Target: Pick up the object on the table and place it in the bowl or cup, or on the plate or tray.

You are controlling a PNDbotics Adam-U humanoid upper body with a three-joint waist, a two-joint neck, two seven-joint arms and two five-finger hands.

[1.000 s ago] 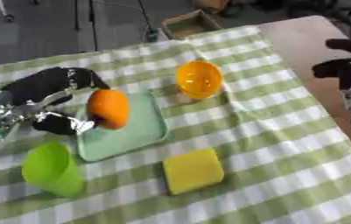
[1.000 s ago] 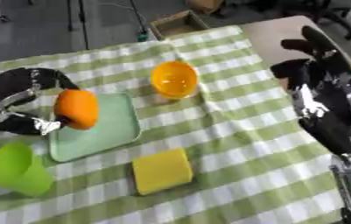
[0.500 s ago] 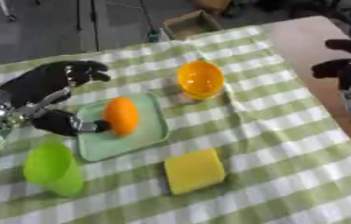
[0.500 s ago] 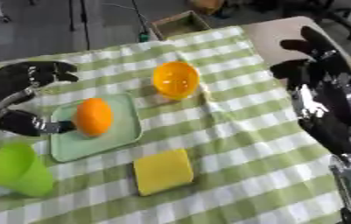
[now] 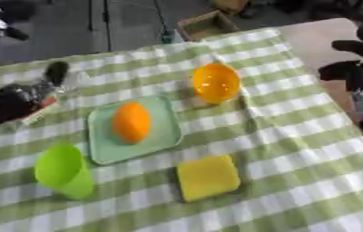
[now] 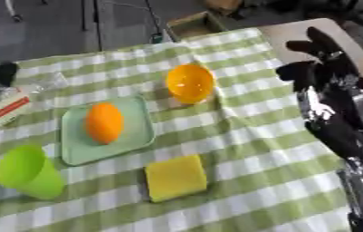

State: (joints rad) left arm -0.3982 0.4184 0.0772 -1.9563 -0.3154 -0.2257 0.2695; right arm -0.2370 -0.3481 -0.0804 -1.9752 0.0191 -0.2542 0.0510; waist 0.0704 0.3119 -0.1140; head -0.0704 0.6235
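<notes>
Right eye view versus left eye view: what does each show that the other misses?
Only the right eye view shows most of the right hand and its arm, over the bare table at the right. Only the left eye view shows the dark bulk of the left hand at the left edge. Both show the orange object lying on the green tray, the orange bowl, green cup and yellow block.

A green-and-white checked cloth (image 5: pixel 295 136) covers the tabletop, matt and woven-looking, with soft creases near the bowl. At the far right corner the bare tabletop (image 6: pixel 295 31) shows a smooth, pale brown, wood-like face. The orange bowl (image 5: pixel 216 83) looks like glossy plastic with a bright sheen inside. The pale green tray (image 5: pixel 164 136) and the lime green cup (image 5: pixel 61 172) look like smooth plastic, duller. The orange fruit (image 5: pixel 132 122) has a matt skin. The yellow block (image 5: pixel 207 177) looks matt and spongy. The right hand (image 6: pixel 327 86) is black with shiny silver metal parts.
</notes>
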